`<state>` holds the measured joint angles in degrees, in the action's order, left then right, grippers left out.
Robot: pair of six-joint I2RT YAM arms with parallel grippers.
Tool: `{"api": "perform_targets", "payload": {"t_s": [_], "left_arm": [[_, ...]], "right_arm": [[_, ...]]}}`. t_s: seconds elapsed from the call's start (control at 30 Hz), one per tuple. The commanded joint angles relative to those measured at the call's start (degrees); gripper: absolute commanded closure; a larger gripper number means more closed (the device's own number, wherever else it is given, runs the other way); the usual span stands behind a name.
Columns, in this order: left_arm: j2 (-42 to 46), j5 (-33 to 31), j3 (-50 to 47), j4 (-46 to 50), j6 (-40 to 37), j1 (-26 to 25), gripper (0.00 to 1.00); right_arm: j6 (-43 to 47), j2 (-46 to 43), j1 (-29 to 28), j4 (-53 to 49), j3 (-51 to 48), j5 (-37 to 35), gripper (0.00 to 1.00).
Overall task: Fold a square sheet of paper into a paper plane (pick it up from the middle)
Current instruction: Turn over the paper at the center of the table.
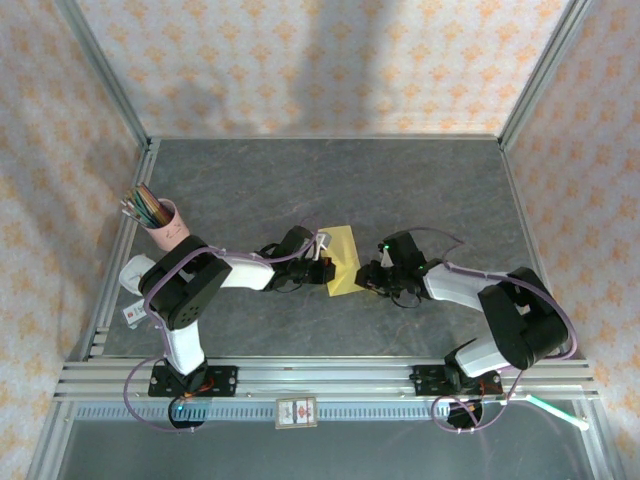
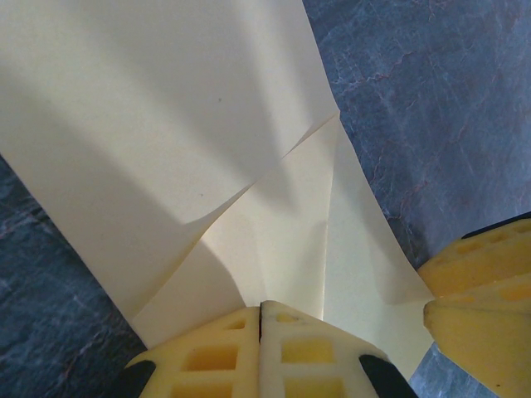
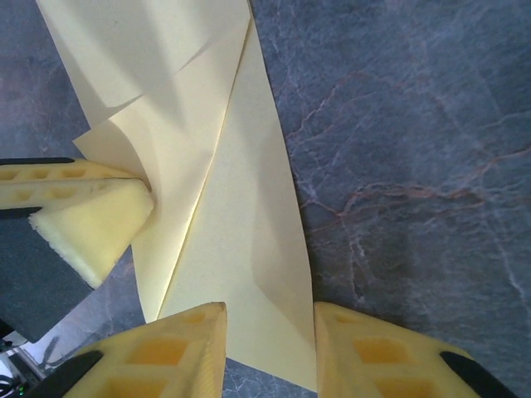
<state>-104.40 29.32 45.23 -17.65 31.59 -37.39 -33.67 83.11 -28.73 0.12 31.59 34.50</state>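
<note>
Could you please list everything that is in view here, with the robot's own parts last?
square sheet of paper: one, yellow, partly folded, mid-table between the two arms.
cup: one, pink, at the table's left side.
coloured sticks: a bunch, mixed colours, standing in the cup.
table: one, dark grey, marbled.
left gripper: one, yellow fingers shut and pressed down on the paper.
right gripper: one, yellow fingers apart, straddling the paper's edge.

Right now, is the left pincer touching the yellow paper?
Touching. The left wrist view shows the left pincer shut, its tips pressed down on the folded yellow paper.
</note>
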Motion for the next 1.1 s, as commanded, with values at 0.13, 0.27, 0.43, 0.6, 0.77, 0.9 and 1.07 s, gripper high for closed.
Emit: {"api": "perform_targets", "payload": {"t_s": [0.13, 0.27, 0.43, 0.6, 0.77, 0.9, 1.07], "left_arm": [[-1.95, -4.05, -0.49, 5.31, -1.07, 0.29, 1.0], [-1.82, -4.1, -0.46, 5.43, -1.09, 0.3, 1.0], [-1.64, -4.01, -0.39, 5.28, -0.83, 0.3, 1.0], [-1.34, -3.62, 0.1, 5.26, -0.5, 0.3, 1.0], [-0.05, -2.65, 1.42, 5.34, 0.35, 0.3, 0.97], [1.83, -2.12, 2.91, 6.28, 0.89, 0.31, 0.89], [5.31, -0.49, 4.46, 6.03, 1.65, 0.32, 0.77]], "right_arm": [[-1.87, 0.53, -0.23, 3.86, -1.3, 0.28, 0.7], [-2.62, 0.21, -0.26, 4.93, -1.52, -0.2, 0.73], [-3.13, 0.93, -0.25, 5.74, -1.99, -0.22, 0.79], [-3.34, 0.92, -0.25, 6.08, -2.26, -1.01, 0.87], [-2.92, 1.71, -0.22, 5.94, -2.48, -1.54, 0.95], [-1.93, 1.71, -0.2, 4.94, -1.77, -1.96, 1.0], [2.56, 0.24, -0.02, -0.54, 1.3, -4.33, 1.0]]}}
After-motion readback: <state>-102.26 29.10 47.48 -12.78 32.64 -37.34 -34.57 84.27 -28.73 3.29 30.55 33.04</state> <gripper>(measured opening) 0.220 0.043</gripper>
